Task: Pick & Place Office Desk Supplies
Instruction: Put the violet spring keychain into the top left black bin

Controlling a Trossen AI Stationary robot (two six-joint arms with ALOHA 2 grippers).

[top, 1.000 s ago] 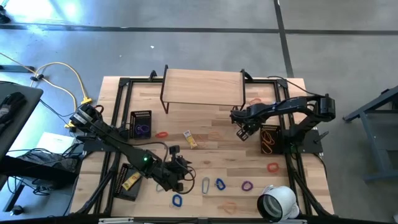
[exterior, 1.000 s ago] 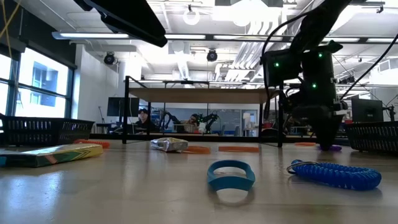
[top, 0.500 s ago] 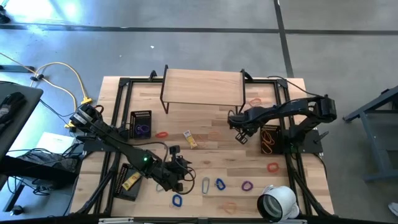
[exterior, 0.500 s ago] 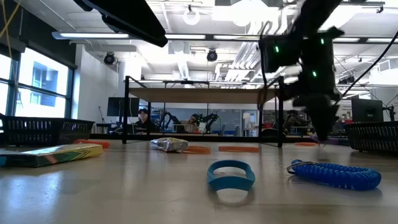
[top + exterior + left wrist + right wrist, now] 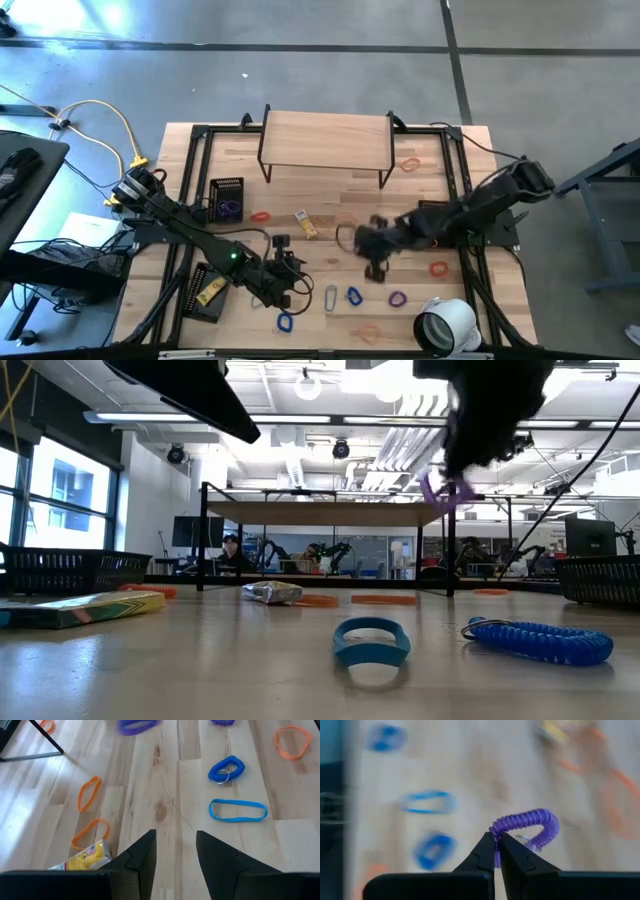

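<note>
We see the right gripper (image 5: 497,851) w/ fingers pressed together on a purple coil loop (image 5: 527,822), pinching one end so the rest arcs out ahead of the tips. In the high view that gripper (image 5: 374,243) sits blurred above mid-table, right of centre; in the low view the purple coil loop (image 5: 441,492) hangs in the air well above the tabletop.

The left gripper (image 5: 175,851) is near the front of the table (image 5: 330,205), fingers spread apart w/ nothing between them (bare wood shows in the gap). Ahead of it lie a flat blue band (image 5: 238,810) and, just beyond, a blue coil loop (image 5: 226,769); two orange bands (image 5: 89,793) lie off to one side, and a yellow packet (image 5: 85,860) shows near one finger.

On the table in the high view: the flat blue band just beside the left gripper, another purple loop (image 5: 397,298) near the front right, an orange band (image 5: 438,267) by the right edge, and a small yellow-and-white packet (image 5: 306,224) mid-table. A black mesh basket (image 5: 227,198) on the left holds a purple loop; we can't tell more. A large white open container (image 5: 446,326) sits at the front right corner.
</note>
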